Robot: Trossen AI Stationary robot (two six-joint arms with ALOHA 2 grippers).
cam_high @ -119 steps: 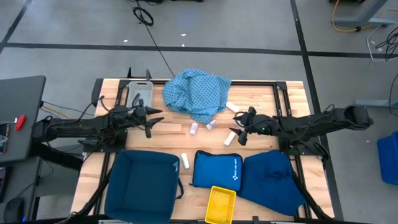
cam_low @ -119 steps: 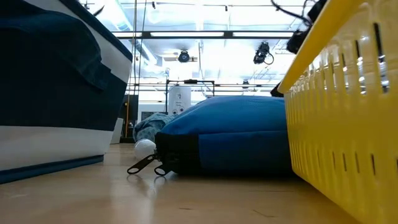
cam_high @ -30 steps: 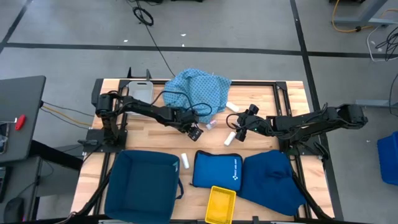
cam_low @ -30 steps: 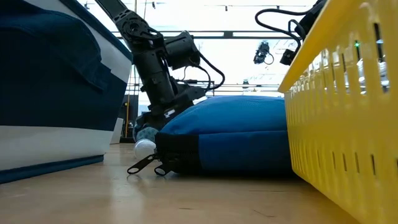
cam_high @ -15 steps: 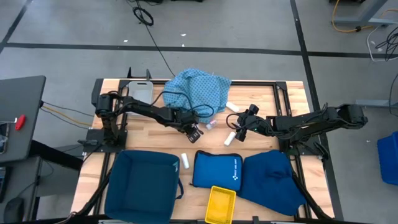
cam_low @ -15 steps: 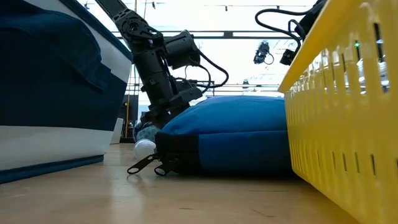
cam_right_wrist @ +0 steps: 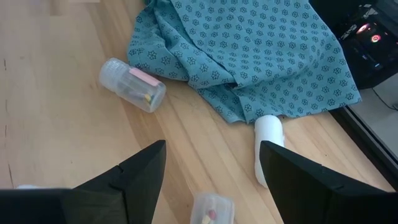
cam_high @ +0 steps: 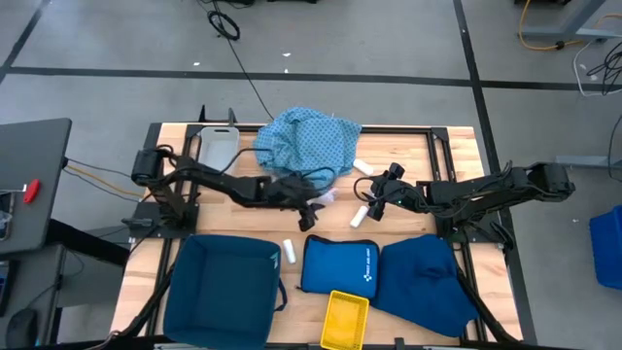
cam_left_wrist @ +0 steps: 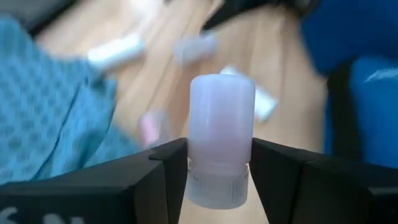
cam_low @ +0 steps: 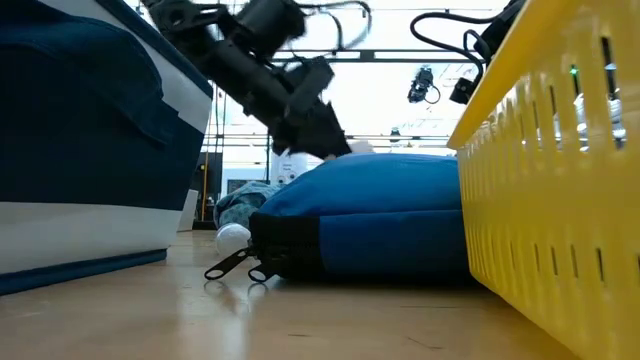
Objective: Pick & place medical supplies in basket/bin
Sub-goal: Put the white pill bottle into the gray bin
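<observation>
My left gripper [cam_high: 309, 210] is shut on a small white vial [cam_left_wrist: 221, 130] above the table's middle, just near of the light-blue dotted cloth [cam_high: 306, 146]; the low view shows it raised [cam_low: 325, 135] over the bright blue pouch [cam_low: 380, 215]. My right gripper [cam_high: 374, 201] hovers open [cam_right_wrist: 211, 186] right of centre. Ahead of it lie a clear vial [cam_right_wrist: 132, 84], a white roll [cam_right_wrist: 268, 149] at the cloth's hem and a small vial [cam_right_wrist: 210, 208]. More white rolls lie on the wood [cam_high: 359, 216] [cam_high: 289, 252] [cam_high: 361, 166]. My left gripper pinches the white vial between its two fingers [cam_left_wrist: 168, 171] at its ribbed end [cam_left_wrist: 214, 183]. The rest of the vial sticks out past the fingertips. It is lifted clear of the table.
A dark blue bin [cam_high: 224, 287] stands at the near left, a yellow basket [cam_high: 345, 319] at the near edge, the blue zip pouch [cam_high: 340, 264] between them, a dark blue cloth bag [cam_high: 423, 277] near right. A grey tray [cam_high: 219, 146] sits far left.
My left gripper has risen from the table with the white vial, moved a little toward the near edge and the right, and tipped toward level. The vial has left its spot on the wood beside the cloth. The right arm has kept still.
</observation>
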